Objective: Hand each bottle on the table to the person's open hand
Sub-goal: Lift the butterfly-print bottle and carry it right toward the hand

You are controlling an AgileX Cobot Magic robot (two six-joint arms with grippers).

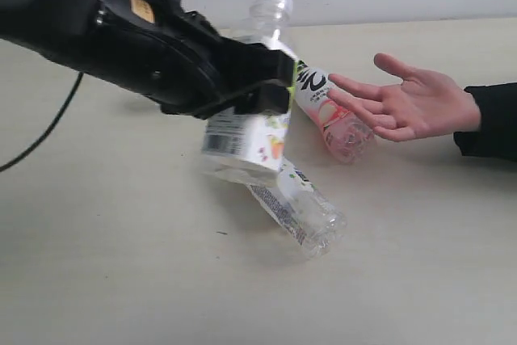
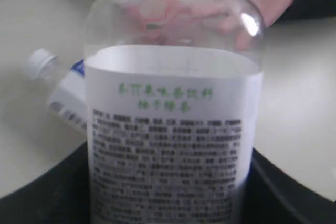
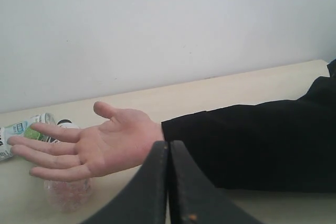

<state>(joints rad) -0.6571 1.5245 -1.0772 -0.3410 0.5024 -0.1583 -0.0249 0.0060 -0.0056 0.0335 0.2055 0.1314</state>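
My left gripper [image 1: 262,90] is shut on a clear bottle with a white label [image 1: 242,139] and holds it tilted above the table [image 1: 121,264], just left of the person's open hand [image 1: 412,103]. An uncapped clear neck [image 1: 271,7] shows above the gripper; I cannot tell if it belongs to the held bottle. The held bottle's label [image 2: 168,129] fills the left wrist view. A pink-tinted bottle [image 1: 335,123] lies under the fingers. Another labelled bottle [image 1: 303,212] lies below the held one, white cap [image 2: 39,61] showing. My right gripper [image 3: 168,143] is shut and empty near the hand [image 3: 100,148].
A black cable [image 1: 48,127] runs across the table's left side. The person's black sleeve [image 1: 489,119] comes in from the right edge. A pale wall [image 3: 157,24] stands behind the table.
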